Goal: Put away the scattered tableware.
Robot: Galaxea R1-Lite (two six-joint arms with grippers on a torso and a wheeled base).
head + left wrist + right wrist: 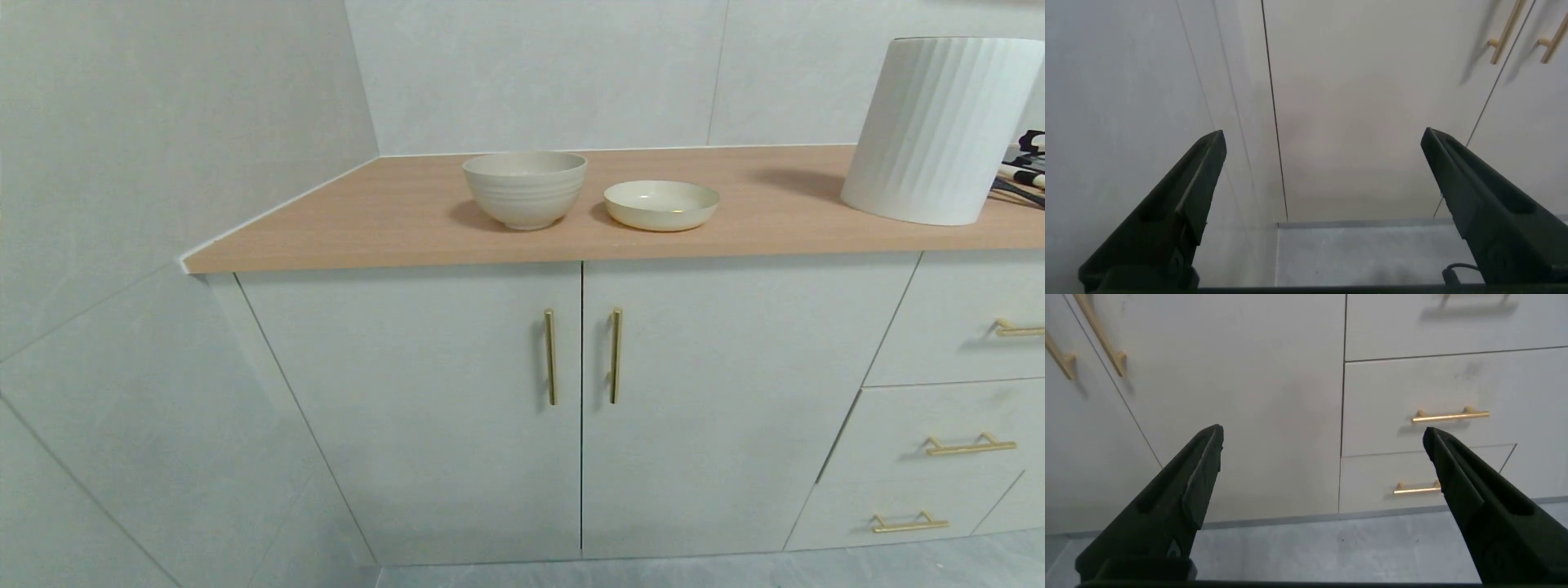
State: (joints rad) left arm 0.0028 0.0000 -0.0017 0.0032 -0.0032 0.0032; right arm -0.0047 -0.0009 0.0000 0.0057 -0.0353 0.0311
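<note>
Bowl (525, 189) and dish (661, 204) could be shoved off the counter (367, 224) if the left gripper (1323, 133) or right gripper (1323, 431), both spread empty, reaches carelessly.

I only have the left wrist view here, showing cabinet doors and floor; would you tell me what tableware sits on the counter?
Observer: A ribbed bowl and a shallow dish stand on the wooden countertop, close but apart.
Operator: Anything else up there?
Observer: A tall white ribbed container at the countertop's right end.
Operator: Is the right gripper holding anything?
Observer: No, the right gripper is open and empty, facing drawers.
</note>
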